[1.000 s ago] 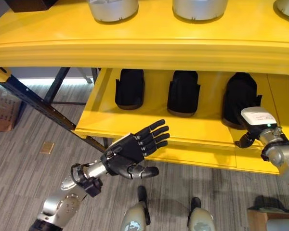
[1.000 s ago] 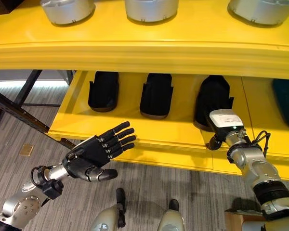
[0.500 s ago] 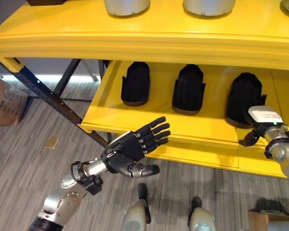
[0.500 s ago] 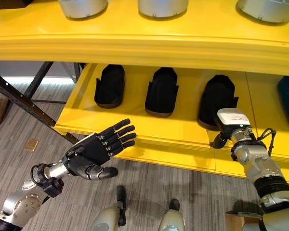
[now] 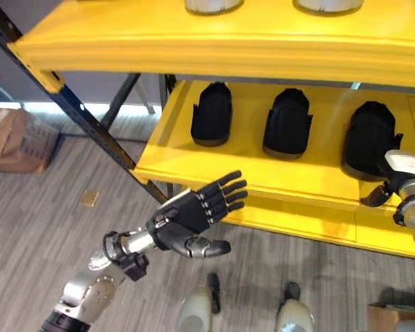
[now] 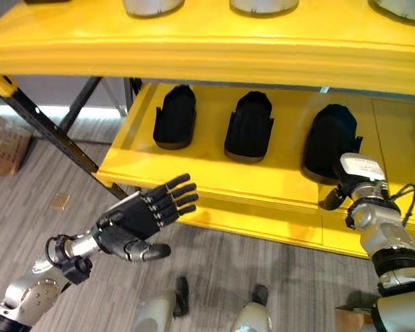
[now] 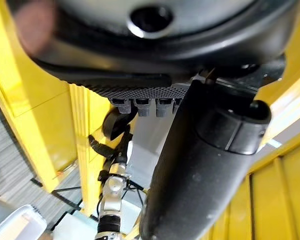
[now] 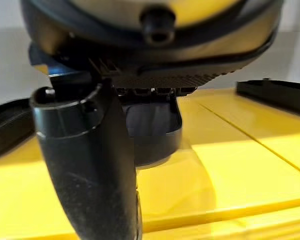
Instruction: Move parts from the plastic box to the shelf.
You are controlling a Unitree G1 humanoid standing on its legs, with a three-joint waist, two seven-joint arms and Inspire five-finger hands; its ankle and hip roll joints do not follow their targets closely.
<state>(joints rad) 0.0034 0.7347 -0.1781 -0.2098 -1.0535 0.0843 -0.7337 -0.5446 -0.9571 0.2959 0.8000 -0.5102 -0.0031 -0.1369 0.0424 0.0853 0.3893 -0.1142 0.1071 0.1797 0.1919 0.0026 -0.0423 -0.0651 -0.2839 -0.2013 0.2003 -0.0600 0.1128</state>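
- Yellow shelf [image 6: 214,55] stands over a grey floor [image 5: 41,228], with silver tubs [image 6: 152,5] on its upper board.
- Three black parts sit in a row on the lower board: left part [image 6: 175,118], middle part [image 6: 249,128], right part [image 6: 330,144].
- Left hand [image 5: 187,220] hovers before the shelf edge, fingers straight and empty.
- Right hand [image 6: 332,199] is at the right part; its fingers are spread.
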